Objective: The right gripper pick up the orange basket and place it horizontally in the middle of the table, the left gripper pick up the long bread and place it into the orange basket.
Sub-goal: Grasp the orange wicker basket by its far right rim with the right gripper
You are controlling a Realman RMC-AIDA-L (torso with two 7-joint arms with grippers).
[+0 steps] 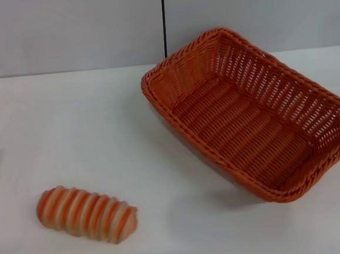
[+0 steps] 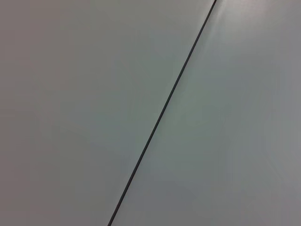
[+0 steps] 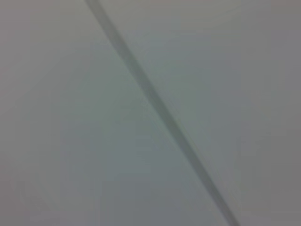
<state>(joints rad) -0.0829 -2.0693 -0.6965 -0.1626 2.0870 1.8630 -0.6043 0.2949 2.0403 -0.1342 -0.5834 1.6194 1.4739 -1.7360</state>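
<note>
The orange basket [image 1: 251, 112] sits on the right half of the white table [image 1: 100, 132], lying at a slant with one corner toward the back wall and its near right end by the picture's right edge. It holds nothing. The long bread [image 1: 87, 214], striped orange and cream, lies on the table at the front left, well apart from the basket. Neither gripper shows in the head view. Both wrist views take in only a grey wall with a dark seam.
A grey wall with a thin black vertical seam [image 1: 164, 21] runs behind the table. Bare white tabletop lies between the bread and the basket and across the back left.
</note>
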